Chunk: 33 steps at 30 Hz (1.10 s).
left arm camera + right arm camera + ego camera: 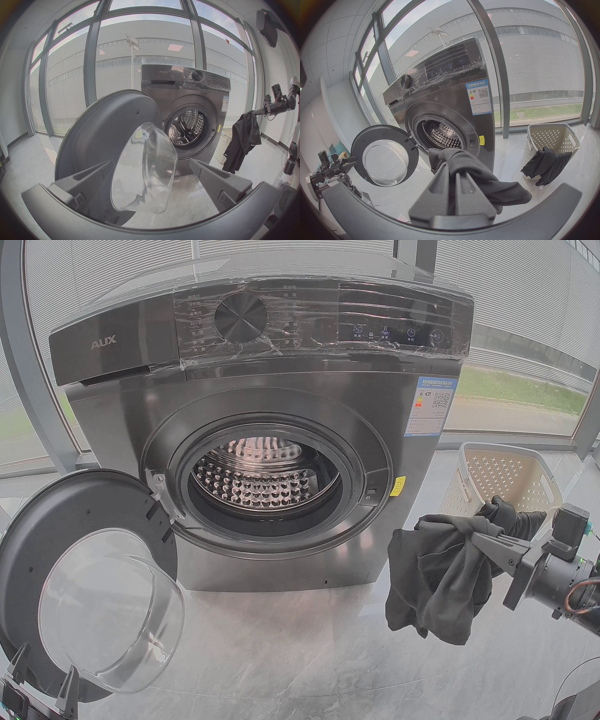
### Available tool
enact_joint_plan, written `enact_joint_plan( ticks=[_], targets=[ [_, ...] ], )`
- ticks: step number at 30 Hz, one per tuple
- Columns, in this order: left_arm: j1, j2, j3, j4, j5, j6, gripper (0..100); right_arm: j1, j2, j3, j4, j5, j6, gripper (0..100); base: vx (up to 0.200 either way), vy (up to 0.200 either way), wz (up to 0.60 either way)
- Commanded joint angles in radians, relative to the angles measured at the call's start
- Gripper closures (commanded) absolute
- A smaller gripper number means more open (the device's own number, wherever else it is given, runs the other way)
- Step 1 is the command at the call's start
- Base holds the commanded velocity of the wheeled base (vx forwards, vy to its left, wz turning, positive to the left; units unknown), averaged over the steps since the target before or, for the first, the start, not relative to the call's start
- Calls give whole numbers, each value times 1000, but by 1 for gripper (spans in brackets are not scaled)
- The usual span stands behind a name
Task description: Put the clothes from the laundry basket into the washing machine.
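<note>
I see a dark grey washing machine (125, 421). Its drum (262, 480) is shiny silver with rows of little bumps. On its front are a blue-and-white sticker (431, 405) and a yellow sticker (397, 485). Beside the washing machine, the laundry basket (506, 474) is cream with rows of tiny holes. The cloth (437, 571) is black.

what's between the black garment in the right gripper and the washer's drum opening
Nothing loose: in the head view only the washing machine's grey front ring separates the black garment, clamped in the right gripper, from the drum opening.
</note>
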Motion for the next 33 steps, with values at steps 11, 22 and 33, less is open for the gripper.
enact_joint_plan(
  ticks=[11,22,33],
  targets=[
    [5,-18,18,1,1,11,0,39,167,-15,-165,1,-5,100,0,0,0],
    [11,157,-219,-38,-363,8,0,122,282,-107,-257,-2,21,100,0,0,0],
    [-46,714,-243,-354,-472,100,0,140,524,-298,-403,-39,52,100,0,0,0]
  ],
)
